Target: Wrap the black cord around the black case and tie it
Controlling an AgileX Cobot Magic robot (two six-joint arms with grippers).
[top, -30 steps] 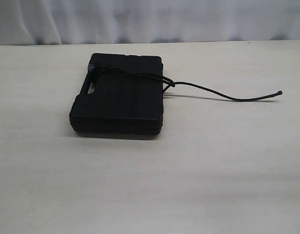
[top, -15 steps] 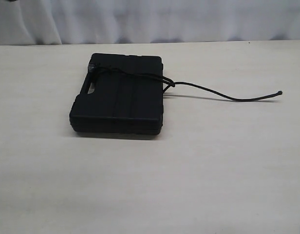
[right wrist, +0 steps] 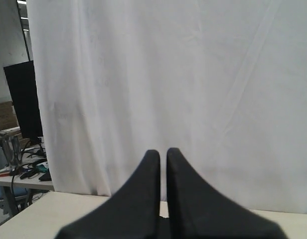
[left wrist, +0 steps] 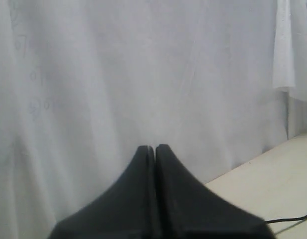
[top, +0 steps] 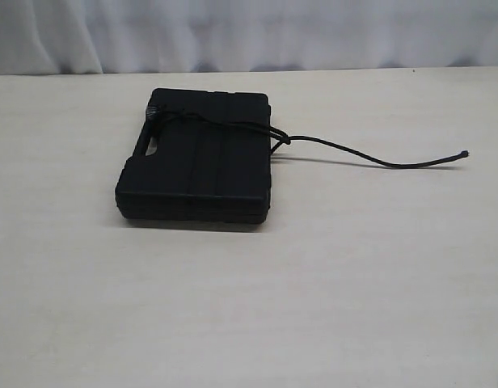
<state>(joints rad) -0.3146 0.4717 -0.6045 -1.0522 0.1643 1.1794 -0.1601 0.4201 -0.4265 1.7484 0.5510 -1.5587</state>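
The black case (top: 196,170) lies flat on the table in the exterior view. The black cord (top: 370,157) crosses its far end and bunches in a small knot (top: 284,139) at the case's right edge. From there a loose tail trails right to a frayed tip (top: 464,153). Neither gripper shows in the exterior view. My left gripper (left wrist: 155,147) is shut with nothing in it and points at the white curtain. My right gripper (right wrist: 163,151) faces the curtain too, its fingers all but touching with nothing between them. The case is out of the left wrist view.
A pale table (top: 354,283) stretches around the case, with a white curtain (top: 249,32) along its far edge. In the right wrist view a dark monitor (right wrist: 23,99) and a cluttered desk stand beyond the curtain's side. A thin black line (left wrist: 293,217) crosses the tabletop in the left wrist view.
The case and the cord have not moved. A dark bit that showed at the top left edge of the exterior view half a second ago is gone.
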